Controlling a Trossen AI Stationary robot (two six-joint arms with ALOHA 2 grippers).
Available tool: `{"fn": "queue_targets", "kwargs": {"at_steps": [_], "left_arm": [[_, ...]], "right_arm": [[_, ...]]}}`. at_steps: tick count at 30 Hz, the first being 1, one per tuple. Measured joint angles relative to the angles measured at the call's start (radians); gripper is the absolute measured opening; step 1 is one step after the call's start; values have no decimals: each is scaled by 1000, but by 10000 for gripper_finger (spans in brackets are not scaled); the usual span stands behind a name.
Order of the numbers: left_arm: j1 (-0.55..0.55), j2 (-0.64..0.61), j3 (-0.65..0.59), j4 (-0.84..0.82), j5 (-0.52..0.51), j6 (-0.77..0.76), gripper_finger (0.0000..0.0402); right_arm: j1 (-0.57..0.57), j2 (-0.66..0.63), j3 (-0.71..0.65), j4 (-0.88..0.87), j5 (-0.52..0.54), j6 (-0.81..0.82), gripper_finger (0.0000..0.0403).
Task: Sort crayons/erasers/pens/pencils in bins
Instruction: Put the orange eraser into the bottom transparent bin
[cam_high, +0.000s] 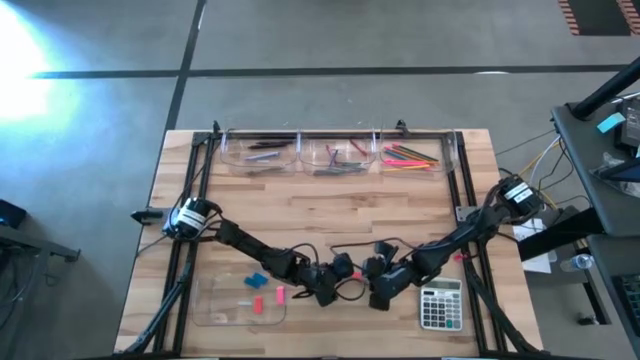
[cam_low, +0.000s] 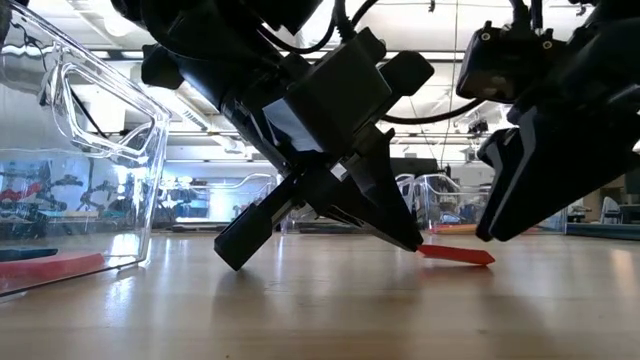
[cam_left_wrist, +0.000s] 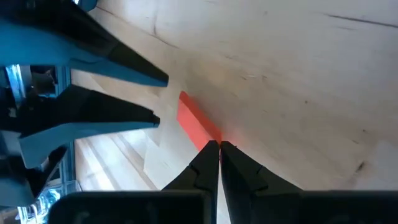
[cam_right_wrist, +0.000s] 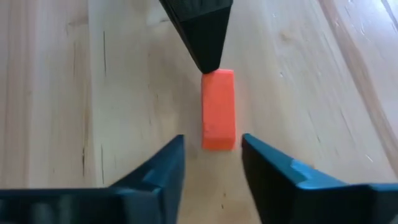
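Nearest to the low camera stands the corner of the shallow clear tray (cam_low: 110, 150), at about nine o'clock in that view, with a red eraser (cam_low: 45, 266) lying behind its wall. From above, this tray (cam_high: 215, 312) sits near the front edge of the wooden table (cam_high: 330, 205), at about seven o'clock from the table's middle. It holds one pink-red eraser (cam_high: 258, 305), and a second one (cam_high: 280, 294) lies at its right rim. Two blue erasers (cam_high: 256, 279) lie at its far rim.

Both arms meet low over the table, near six o'clock from its middle. The left gripper (cam_left_wrist: 219, 147) has its fingers pressed together. The tips touch one end of an orange-red eraser (cam_right_wrist: 218, 109) that lies flat on the wood; they pinch nothing. The right gripper (cam_right_wrist: 212, 152) points at the same eraser from the opposite side. Its fingers are spread, one on each side of the eraser's near end, and they do not touch it. In the low view the eraser (cam_low: 457, 254) lies between the two grippers.

At twelve o'clock, along the far edge, three small clear bins (cam_high: 335, 150) stand in a row. The left bin holds dark pens (cam_high: 262, 152), and the right bin holds bright pencils (cam_high: 410, 156). What lies in the middle bin I cannot tell. A grey calculator (cam_high: 441, 304) lies at about five o'clock, just beside the right arm.
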Motion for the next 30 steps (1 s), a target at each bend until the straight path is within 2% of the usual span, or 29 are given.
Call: {"fn": "queue_targets", "kwargs": {"at_steps": [5,9,13,16,21,30], "left_arm": [[0,-4,0,0,0,0,0],[0,-6,0,0,0,-1,0],[0,-6,0,0,0,0,0],[0,-6,0,0,0,-1,0],[0,-6,2,-1,0,0,0],[0,-7,8,0,2,-2,0]], "right_arm": [[0,29,1,90,10,-4,206],[0,73,2,126,36,-18,251],[-7,105,4,131,59,4,276],[-15,115,5,133,62,12,279],[-23,131,6,120,71,5,244],[-26,181,6,100,58,9,107]]}}
